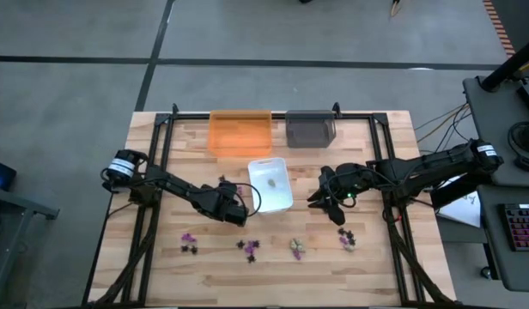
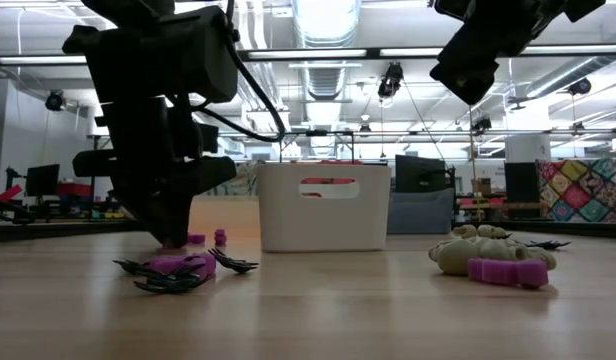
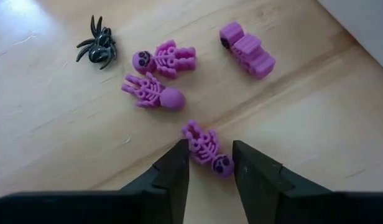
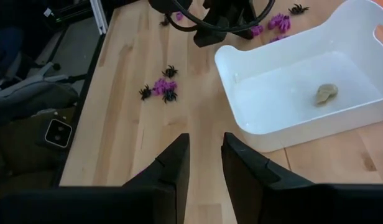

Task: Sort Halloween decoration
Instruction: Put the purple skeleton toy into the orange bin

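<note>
Several tiny Halloween pieces lie on the wooden table. My left gripper [image 3: 210, 150] is open, low over the table beside the white tray [image 1: 282, 196]. A purple skeleton [image 3: 204, 144] lies flat between its fingertips. Just beyond it lie two more purple skeletons [image 3: 159, 76], a purple block-like piece [image 3: 247, 50] and a black spider [image 3: 98, 46]. A pale beige piece [image 4: 326, 93] rests in the white tray. My right gripper [image 4: 204, 155] hovers open and empty above the table on the tray's right side [image 1: 320, 199]. My left gripper comes down steeply from above, and its fingertips [image 3: 180, 155] stand on either side of the purple skeleton's skull end [image 3: 221, 165]. The skeleton lies flat on the table. I cannot tell whether the fingers touch it.
An orange tray [image 1: 240, 133] and a grey tray [image 1: 311, 129] stand at the far edge. Small heaps of purple, black and beige pieces [image 1: 189, 242] [image 1: 248, 249] [image 1: 296, 249] [image 1: 347, 240] lie in a row toward the near edge.
</note>
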Robot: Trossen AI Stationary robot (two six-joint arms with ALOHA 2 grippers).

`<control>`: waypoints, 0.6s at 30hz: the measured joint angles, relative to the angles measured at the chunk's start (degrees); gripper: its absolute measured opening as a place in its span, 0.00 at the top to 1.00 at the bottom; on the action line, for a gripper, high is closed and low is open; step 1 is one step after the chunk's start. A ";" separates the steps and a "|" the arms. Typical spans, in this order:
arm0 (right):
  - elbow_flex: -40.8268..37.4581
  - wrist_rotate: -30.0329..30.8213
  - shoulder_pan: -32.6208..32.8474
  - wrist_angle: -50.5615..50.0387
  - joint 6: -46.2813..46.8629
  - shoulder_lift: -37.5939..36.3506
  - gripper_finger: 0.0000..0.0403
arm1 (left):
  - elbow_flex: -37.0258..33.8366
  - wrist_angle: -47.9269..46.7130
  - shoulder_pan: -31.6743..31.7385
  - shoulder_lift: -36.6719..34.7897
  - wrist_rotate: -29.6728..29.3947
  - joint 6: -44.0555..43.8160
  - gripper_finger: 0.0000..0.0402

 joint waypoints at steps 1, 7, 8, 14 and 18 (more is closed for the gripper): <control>0.00 0.01 0.00 0.10 0.00 0.00 0.79 | 0.00 0.00 0.01 0.00 0.00 -0.01 0.79; 0.01 0.01 0.00 1.08 -0.15 0.00 0.79 | 0.02 -0.17 0.01 0.00 -0.06 -0.39 0.91; -0.01 0.01 0.00 1.10 -0.15 0.00 0.79 | 0.02 -0.17 0.00 -0.02 -0.09 -0.39 0.92; -0.01 0.01 0.00 1.21 -0.11 0.00 0.79 | 0.02 -1.24 -0.16 -0.59 0.03 -0.37 0.97; 0.01 0.02 0.00 1.21 -0.10 0.00 0.79 | -0.09 -4.45 -0.75 -3.03 1.17 0.74 0.97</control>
